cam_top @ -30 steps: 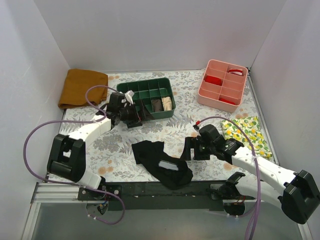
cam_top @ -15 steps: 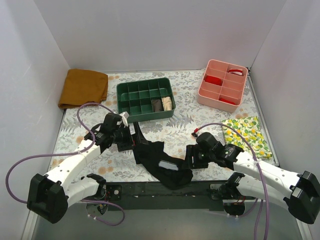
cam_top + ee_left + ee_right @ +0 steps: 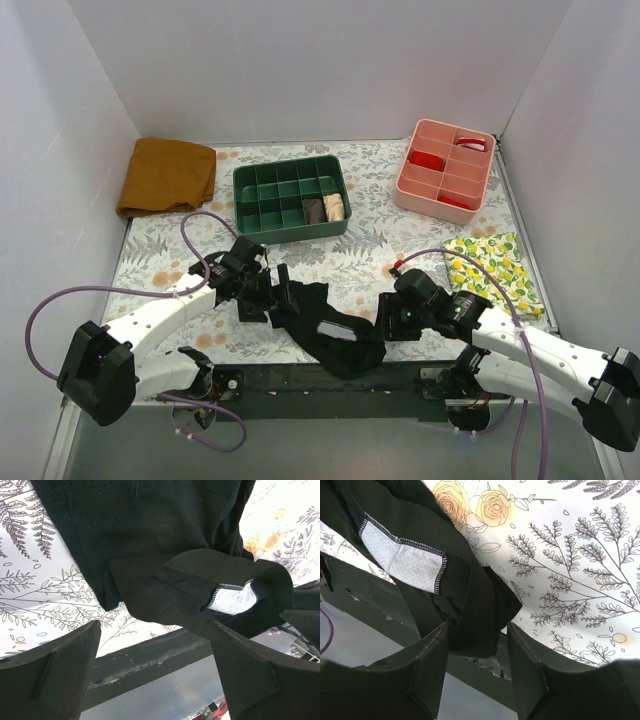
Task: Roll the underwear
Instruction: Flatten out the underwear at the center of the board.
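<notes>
The black underwear [image 3: 322, 322] lies crumpled on the floral table near the front edge, its grey label patch [image 3: 333, 331] facing up. My left gripper [image 3: 279, 293] is open at the garment's left edge. In the left wrist view the underwear [image 3: 150, 540] fills the top, and my gripper [image 3: 157, 680] hangs wide open over the table. My right gripper [image 3: 386, 318] is open at the garment's right end. In the right wrist view a fold of the underwear [image 3: 480, 605] sits between the open fingers [image 3: 427, 672] without being pinched.
A green compartment tray [image 3: 252, 222] stands behind the left arm and a pink tray [image 3: 420, 135] at the back right. A mustard-brown cloth [image 3: 165, 175] lies at the back left and a lemon-print cloth [image 3: 495, 265] at the right. The black front rail [image 3: 300, 385] runs just below the underwear.
My left gripper has swung from the green tray down to the underwear's left edge. My right gripper has moved nearer to the garment's right end.
</notes>
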